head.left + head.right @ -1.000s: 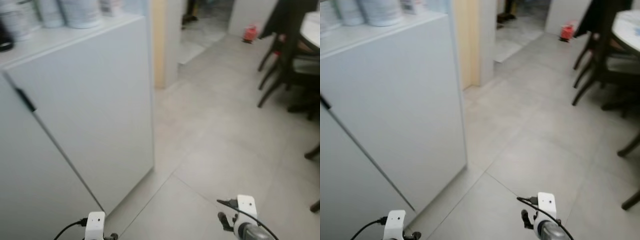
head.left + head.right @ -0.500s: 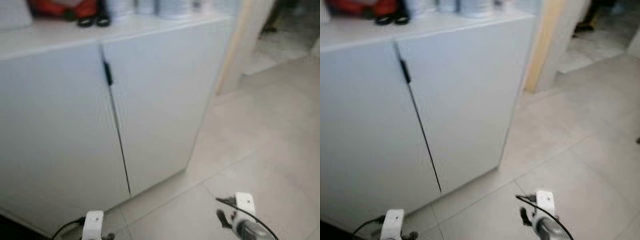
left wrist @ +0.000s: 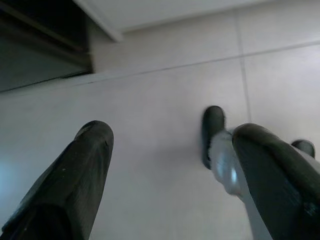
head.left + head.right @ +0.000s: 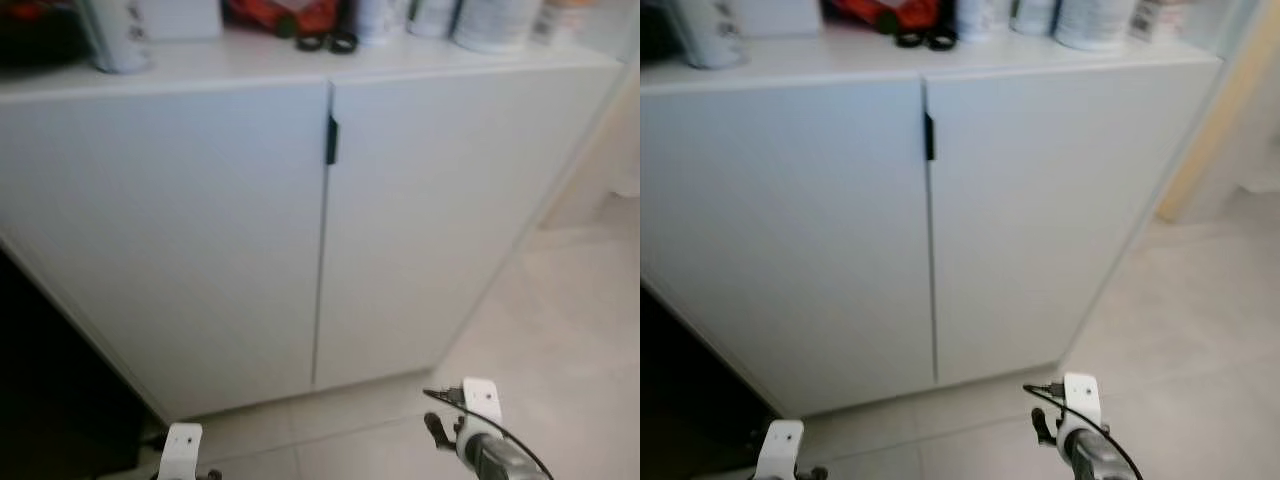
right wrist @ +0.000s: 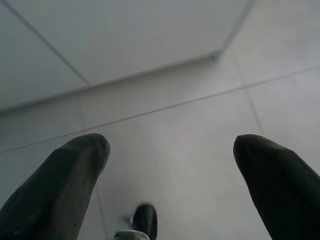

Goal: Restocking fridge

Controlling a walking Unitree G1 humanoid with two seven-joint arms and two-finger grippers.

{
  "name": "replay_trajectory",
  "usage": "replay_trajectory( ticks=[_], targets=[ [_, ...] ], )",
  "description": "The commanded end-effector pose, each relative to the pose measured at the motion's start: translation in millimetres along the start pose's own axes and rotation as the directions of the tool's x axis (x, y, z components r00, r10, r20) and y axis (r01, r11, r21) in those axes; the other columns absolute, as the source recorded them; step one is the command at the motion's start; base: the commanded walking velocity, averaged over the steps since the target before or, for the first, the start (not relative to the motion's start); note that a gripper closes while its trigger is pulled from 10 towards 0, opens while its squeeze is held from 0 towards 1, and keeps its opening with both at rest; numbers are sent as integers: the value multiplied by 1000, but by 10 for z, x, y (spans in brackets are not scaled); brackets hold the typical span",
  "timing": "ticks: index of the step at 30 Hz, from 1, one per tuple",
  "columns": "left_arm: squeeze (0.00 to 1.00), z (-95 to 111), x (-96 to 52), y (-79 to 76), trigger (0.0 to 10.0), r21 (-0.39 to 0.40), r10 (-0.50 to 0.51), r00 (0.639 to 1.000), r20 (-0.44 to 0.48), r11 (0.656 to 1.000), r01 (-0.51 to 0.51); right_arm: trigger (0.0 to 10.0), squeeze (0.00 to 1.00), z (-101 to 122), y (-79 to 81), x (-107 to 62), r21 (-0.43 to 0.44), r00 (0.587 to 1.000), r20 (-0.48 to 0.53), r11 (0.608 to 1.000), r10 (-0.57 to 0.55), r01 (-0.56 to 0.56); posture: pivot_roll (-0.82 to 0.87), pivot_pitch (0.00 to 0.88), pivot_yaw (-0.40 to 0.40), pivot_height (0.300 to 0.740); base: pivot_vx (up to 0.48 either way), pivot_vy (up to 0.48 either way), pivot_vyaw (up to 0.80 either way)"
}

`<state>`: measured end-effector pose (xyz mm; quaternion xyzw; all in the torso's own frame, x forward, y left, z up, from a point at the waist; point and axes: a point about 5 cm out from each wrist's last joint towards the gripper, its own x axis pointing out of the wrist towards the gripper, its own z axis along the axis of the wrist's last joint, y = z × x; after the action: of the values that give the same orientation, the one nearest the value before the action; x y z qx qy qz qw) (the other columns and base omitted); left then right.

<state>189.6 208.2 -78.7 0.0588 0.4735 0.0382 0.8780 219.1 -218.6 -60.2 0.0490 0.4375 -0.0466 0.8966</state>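
White cabinet (image 4: pixel 320 230) fronts now face the head camera squarely, two doors (image 4: pixel 170 240) meeting at one seam with a single small black handle (image 4: pixel 331 140) near the top of it; a second ago the same unit stood off at an angle with open tiled floor (image 4: pixel 560 330), a doorway and dark chairs beyond, so the camera has swung round while the things themselves stayed put; I judge the robot is turning and searching, with the restocking itself not begun.

No goods can be made out in either hand; a dark opening lies beyond the left hand's outer side, but what it belongs to, the fridge or something else, I cannot tell.

Both arms hang low; the left hand (image 3: pixel 165 170) has its two black fingers (image 3: pixel 75 185) spread wide over bare tile, holding nothing, one of the robot's dark feet (image 3: pixel 213 132) beneath it; the right hand (image 5: pixel 170 185) is likewise wide and empty, the cabinet's base just ahead of its fingertips.

Up on the cabinet top, well above and ahead of both hands: about three pale containers (image 4: pixel 495 20) toward the right, one more (image 4: pixel 112 35) toward the left, one red item (image 4: pixel 280 12) between them with a dark pair of rings (image 4: pixel 328 42) beside it; blur makes the count rough.
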Motion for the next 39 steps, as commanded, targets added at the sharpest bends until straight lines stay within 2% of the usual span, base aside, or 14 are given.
replay_trajectory(
  ticks=[1, 5, 7, 13, 18, 22, 28, 31, 39],
  targets=[
    [0, -65, -5, -24, 10000, 7, -6, 999, -33, 1000, 6, 10000, 0, -48, -27, -9, 41, 1000, -11, 999, -9, 10, -67, 0, -8, 740, 0, 0, 0],
    [0, -59, -4, -28, 10000, 11, -10, 1000, -29, 1000, 11, 10000, 0, -46, -24, -8, 38, 1000, -13, 999, 1, -1, -73, 0, -12, 740, 0, 0, 0],
    [0, -54, -3, -25, 10000, 27, -12, 999, -34, 1000, 13, 10000, 0, -15, -11, -7, -80, 999, -27, 996, 45, -47, -76, 10, -12, 740, 0, 0, 0],
    [0, -47, -2, -19, 10000, 26, -16, 999, -32, 1000, 17, 10000, 0, -27, -10, -5, 19, 1000, -10, 1000, 14, -14, -78, 21, -20, 740, 0, 197, 0],
    [0, -46, -2, -21, 10000, 31, -21, 999, -36, 999, 22, 10000, 0, -31, -18, -5, 42, 1000, -10, 999, -2, 2, -71, 26, -18, 740, 0, 379, 0],
    [0, -50, -2, -26, 10000, 25, -22, 999, -40, 999, 23, 10000, 0, -53, -32, -7, 127, 999, -7, 991, -37, 38, -67, 24, -20, 740, 0, 378, 0],
    [0, -62, -3, -38, 10000, 25, -23, 999, -47, 999, 24, 10000, 0, -48, -57, -12, 123, 998, 3, 991, -57, 56, -58, 27, -29, 740, 0, 376, 133],
    [0, -69, -3, -44, 10000, 20, -23, 999, -49, 1000, 24, 10000, 0, -73, -59, -13, 187, 997, -4, 980, -71, 70, -60, 24, -31, 740, 0, 377, 533],
    [0, -82, -5, -53, 10000, 21, -28, 998, -52, 999, 29, 10000, 0, -98, -70, -17, 238, 995, -7, 967, -96, 94, -63, 11, -39, 740, 0, 375, 0]
  ],
)
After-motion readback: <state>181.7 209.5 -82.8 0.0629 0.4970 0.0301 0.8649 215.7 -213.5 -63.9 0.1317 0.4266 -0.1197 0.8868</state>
